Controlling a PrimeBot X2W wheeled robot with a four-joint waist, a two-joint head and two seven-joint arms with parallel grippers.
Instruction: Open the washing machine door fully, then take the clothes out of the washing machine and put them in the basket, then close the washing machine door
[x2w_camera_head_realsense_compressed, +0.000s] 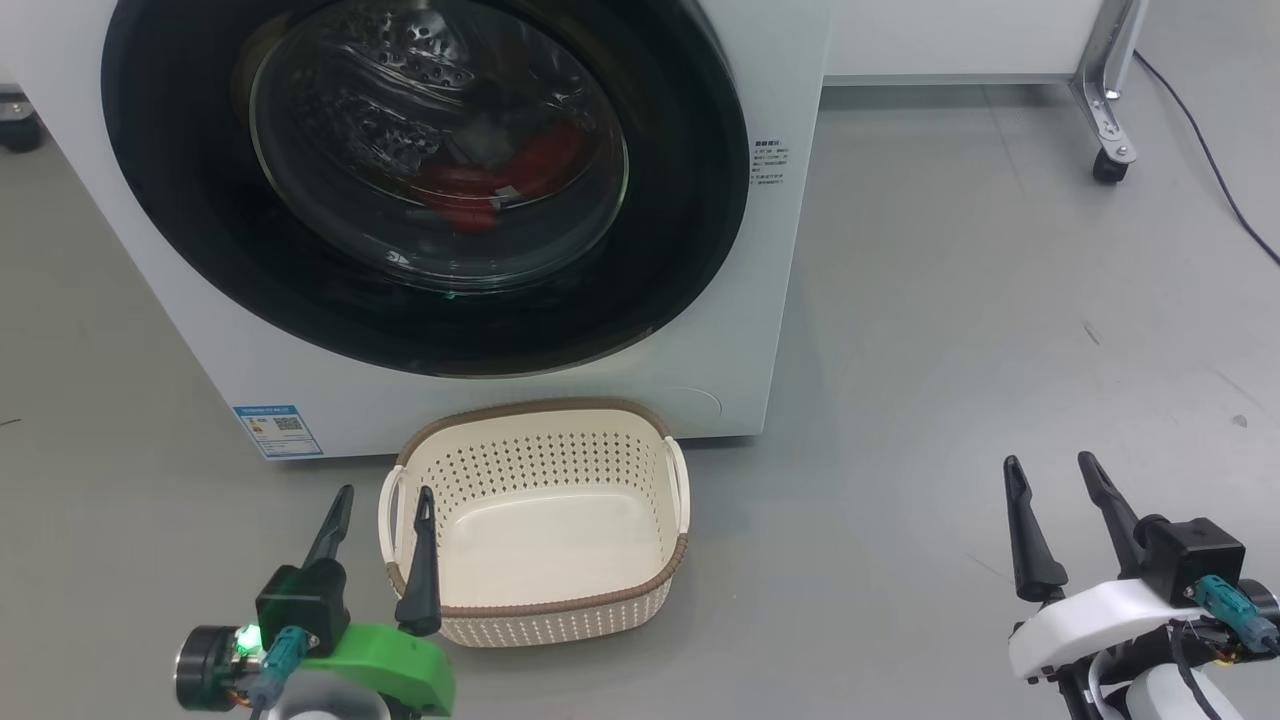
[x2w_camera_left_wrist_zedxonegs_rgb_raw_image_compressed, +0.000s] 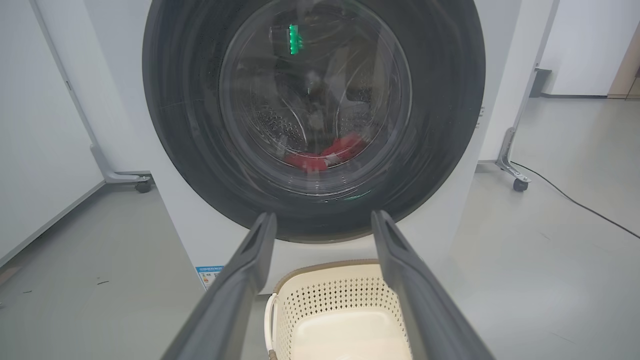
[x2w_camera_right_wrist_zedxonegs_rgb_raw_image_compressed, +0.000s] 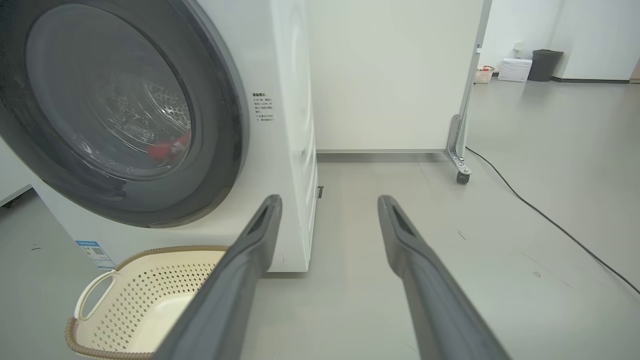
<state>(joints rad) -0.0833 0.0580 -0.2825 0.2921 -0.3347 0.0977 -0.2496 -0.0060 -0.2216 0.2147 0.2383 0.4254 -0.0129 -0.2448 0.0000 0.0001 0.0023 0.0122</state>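
L gripper (x2w_camera_head_realsense_compressed: 385, 492): fingers wide, empty, by near-left corner of basket (x2w_camera_head_realsense_compressed: 540, 408) | R gripper (x2w_camera_head_realsense_compressed: 1048, 460): wide, empty, well right of basket | basket: no clothes in it | just behind basket: washing machine (x2w_camera_head_realsense_compressed: 500, 400), washing machine door (x2w_camera_head_realsense_compressed: 380, 150) shut, clothes (x2w_camera_head_realsense_compressed: 480, 185) inside | step: door opening, not begun | next: catch door rim, pull; handle not seen.

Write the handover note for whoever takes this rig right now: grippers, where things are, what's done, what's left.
Left gripper: open, holding nothing, low by the basket's left handle.
Right gripper: open, holding nothing, over bare floor to the right of the machine.
Washing machine door: looks shut against the washing machine.
Clothes: red, inside the drum, seen through the glass.
Basket: on the floor right in front of the machine, nothing in it.
Done: nothing yet.
Left: open the door fully, move the clothes into the basket, close the door.
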